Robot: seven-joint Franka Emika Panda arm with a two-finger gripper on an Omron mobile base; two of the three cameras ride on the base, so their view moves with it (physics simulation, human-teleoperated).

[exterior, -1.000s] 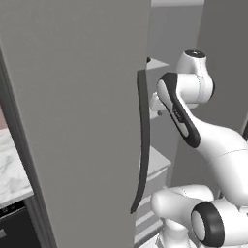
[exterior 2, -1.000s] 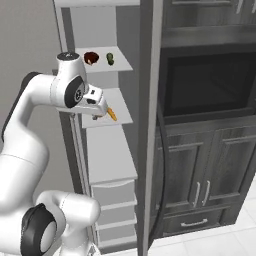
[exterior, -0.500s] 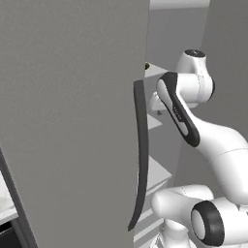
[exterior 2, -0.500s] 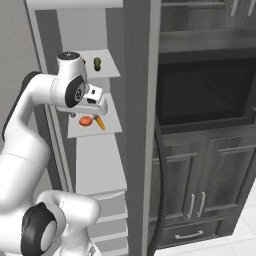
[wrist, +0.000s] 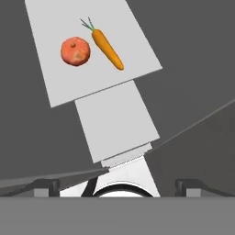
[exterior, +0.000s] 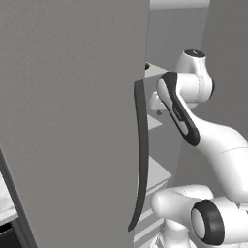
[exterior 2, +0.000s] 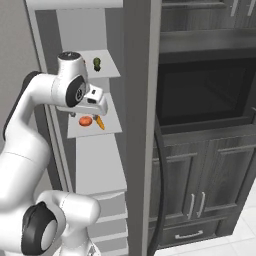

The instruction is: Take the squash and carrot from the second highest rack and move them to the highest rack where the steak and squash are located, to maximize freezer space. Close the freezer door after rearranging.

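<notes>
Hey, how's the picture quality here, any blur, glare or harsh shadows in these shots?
Hand view: sharp, evenly lit; the carrot and round orange squash cast barely any shadow on the second highest rack. Right base view: no glare, the dark oven recess loses detail. Left base view: the freezer door is flat, featureless grey.

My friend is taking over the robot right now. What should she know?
Pincer: open, holding nothing, in front of the second highest rack.
Carrot and round orange squash lie side by side on that rack.
Highest rack holds a dark green squash.
Freezer door is open.
Done: nothing moved yet.
Left: lift both up to the highest rack, then close the door.
</notes>
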